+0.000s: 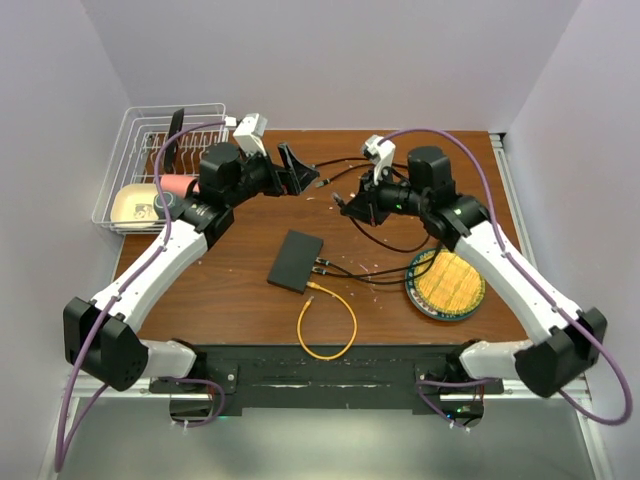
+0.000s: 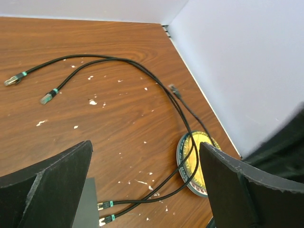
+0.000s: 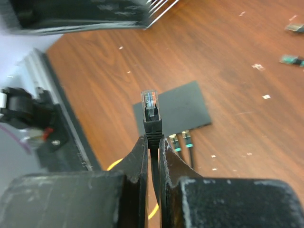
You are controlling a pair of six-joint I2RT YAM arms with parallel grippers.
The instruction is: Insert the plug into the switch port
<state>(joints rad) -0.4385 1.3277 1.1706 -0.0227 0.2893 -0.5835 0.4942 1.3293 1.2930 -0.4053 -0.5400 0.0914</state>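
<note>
Although the right end effector pinches the black Ethernet plug aloft, the left end effector spread empty, insertion is not yet done; the switch lies on the desk, three cables seated

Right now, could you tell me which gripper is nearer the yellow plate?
Right. The right gripper hovers up-left of the plate; the left gripper is farther away, beyond it.

Clear plug aloft; black switch flat
</note>
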